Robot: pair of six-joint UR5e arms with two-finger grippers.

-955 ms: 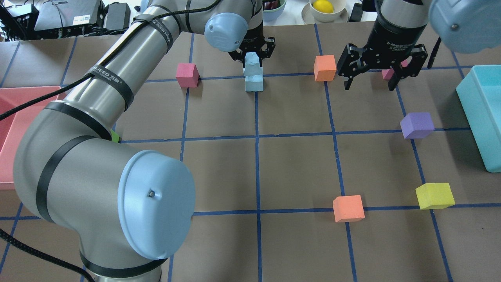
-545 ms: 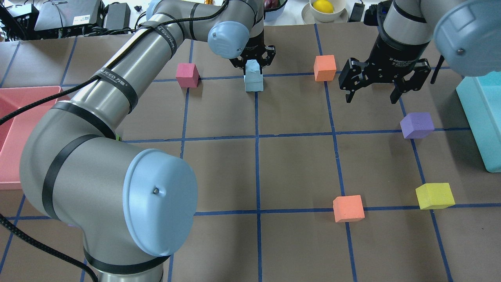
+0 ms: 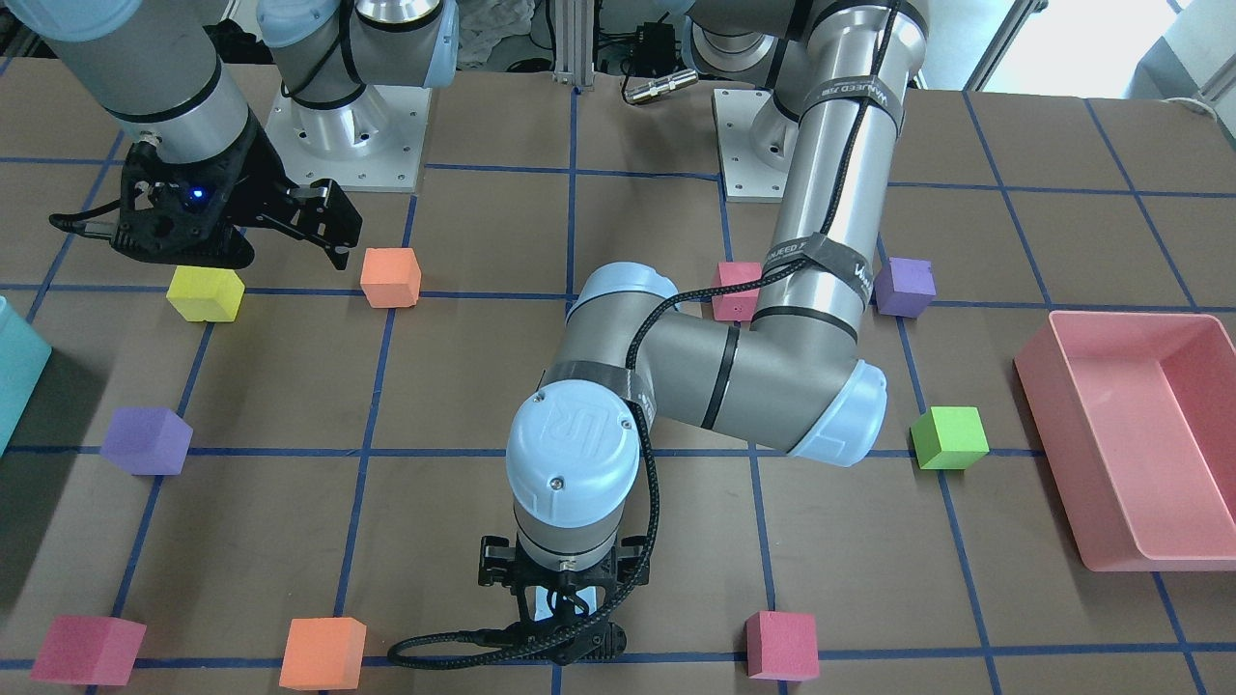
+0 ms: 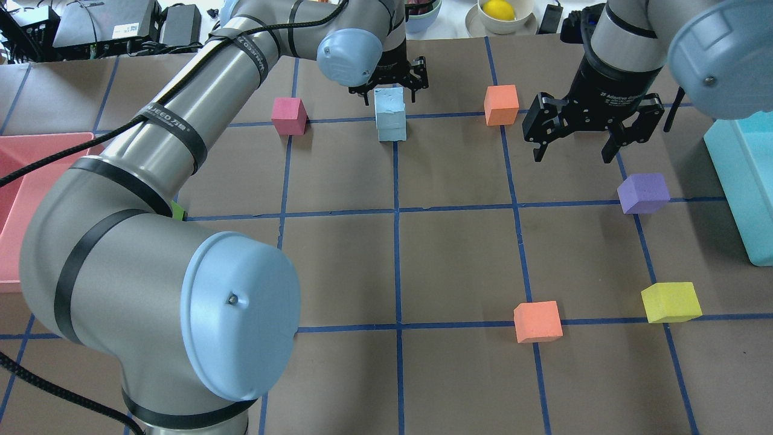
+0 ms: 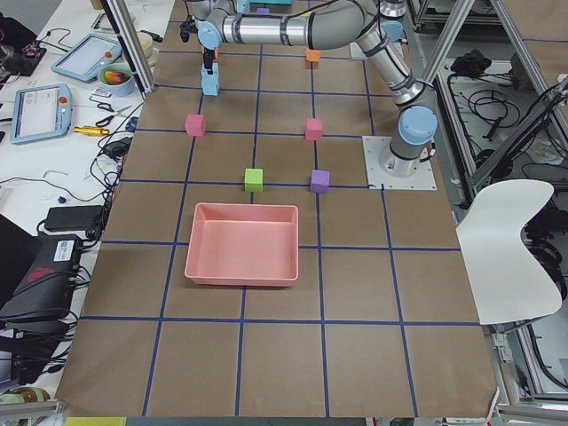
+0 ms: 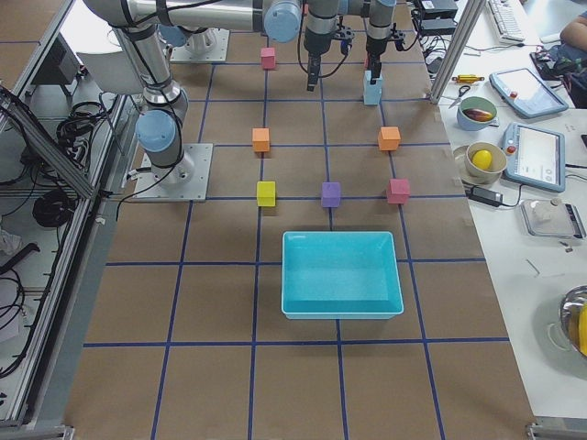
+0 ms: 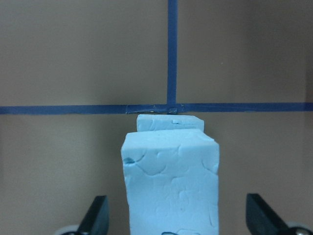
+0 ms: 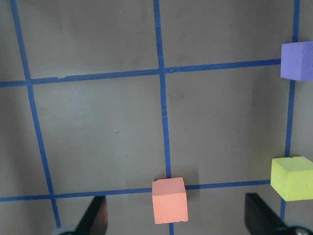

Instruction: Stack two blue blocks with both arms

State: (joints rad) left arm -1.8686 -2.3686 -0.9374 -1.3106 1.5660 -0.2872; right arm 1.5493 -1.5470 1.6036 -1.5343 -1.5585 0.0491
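Two pale blue blocks stand stacked at the far middle of the table, the upper one resting on the lower one. My left gripper is open around the upper block. In the left wrist view its fingers stand well clear of the upper block on both sides, and the lower block shows behind it. My right gripper is open and empty, hanging above the table to the right of the stack. The stack also shows in the exterior left view.
A pink cube and an orange cube flank the stack. A purple cube, a yellow cube and a second orange cube lie on the right. A teal bin stands at the right edge and a pink tray at the left.
My left gripper lowered the tilted upper blue block onto the lower one, then opened and let it go. My right gripper moved slightly nearer and stayed open.
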